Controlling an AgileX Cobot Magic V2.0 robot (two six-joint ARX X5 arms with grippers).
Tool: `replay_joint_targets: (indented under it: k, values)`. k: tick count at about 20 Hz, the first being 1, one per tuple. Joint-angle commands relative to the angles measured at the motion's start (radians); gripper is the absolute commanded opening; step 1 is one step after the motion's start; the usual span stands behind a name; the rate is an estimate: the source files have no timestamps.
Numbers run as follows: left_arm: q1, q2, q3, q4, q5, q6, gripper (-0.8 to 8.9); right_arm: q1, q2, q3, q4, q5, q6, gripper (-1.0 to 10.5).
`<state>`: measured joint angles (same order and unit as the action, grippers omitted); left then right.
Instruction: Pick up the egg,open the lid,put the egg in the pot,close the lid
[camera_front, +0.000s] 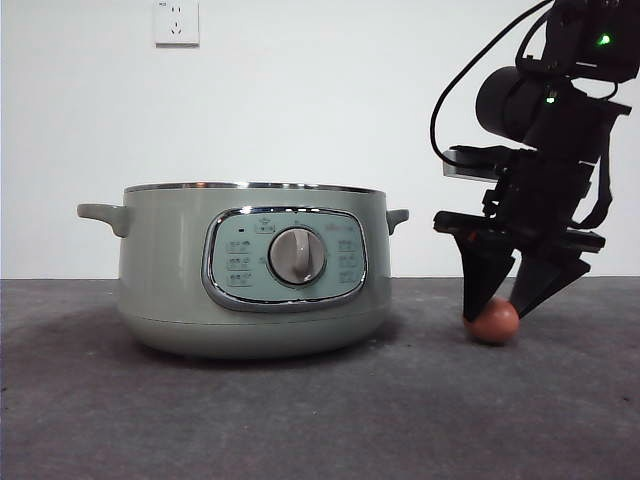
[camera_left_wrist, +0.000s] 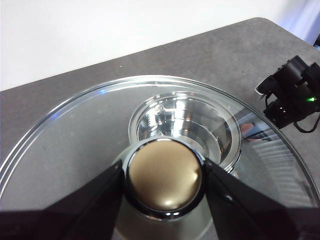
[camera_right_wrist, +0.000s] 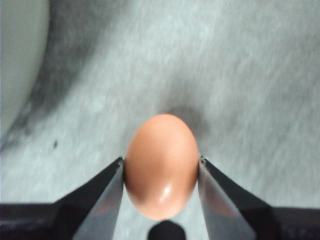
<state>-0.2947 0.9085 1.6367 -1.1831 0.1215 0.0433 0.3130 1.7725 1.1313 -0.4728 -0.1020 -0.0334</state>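
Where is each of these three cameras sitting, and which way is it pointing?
Front view: low at table height, looking level across at the pot and egg; the right gripper comes down from the upper right.
Left wrist view: on the left arm, looking down on the lid, with its knob between the left gripper jaws.
Right wrist view: on the right arm, looking down on the egg between its jaws.
Shared: the front and right wrist views both show the egg.

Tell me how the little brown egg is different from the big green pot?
The smooth brown-orange oval egg is tiny; the round sage-green electric pot is far bigger. The egg is plain; the pot has a dial and side handles. The right gripper squeezes the egg; the pot stands free. Both sit on the grey table.
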Motion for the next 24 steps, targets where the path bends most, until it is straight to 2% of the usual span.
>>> replay_joint_targets:
  k: [1,5,7,11,17,20,24]
  values:
    - [0.002,-0.012,0.014,0.047,0.005,0.006,-0.07,0.002,-0.069,0.0,-0.011,-0.002,0.013,-0.2]
    - [0.002,-0.012,0.014,0.047,0.008,0.013,-0.07,0.002,-0.221,0.027,-0.054,-0.003,0.014,-0.2]
    - [0.002,-0.012,0.014,0.046,0.008,0.014,-0.07,0.015,-0.273,0.071,-0.056,-0.035,0.015,-0.2]
    - [0.002,-0.012,0.014,0.046,0.009,0.017,-0.07,0.113,-0.269,0.25,-0.066,-0.055,0.013,-0.2]
    - [0.002,-0.012,0.014,0.045,0.009,0.017,-0.07,0.279,-0.047,0.544,-0.08,-0.047,0.003,-0.2]
    - [0.002,-0.012,0.014,0.035,0.009,0.017,-0.07,0.326,0.099,0.655,-0.1,-0.047,-0.001,-0.2]
    - [0.002,-0.012,0.014,0.029,0.009,0.017,-0.07,0.36,0.265,0.764,-0.177,-0.024,-0.045,-0.2]
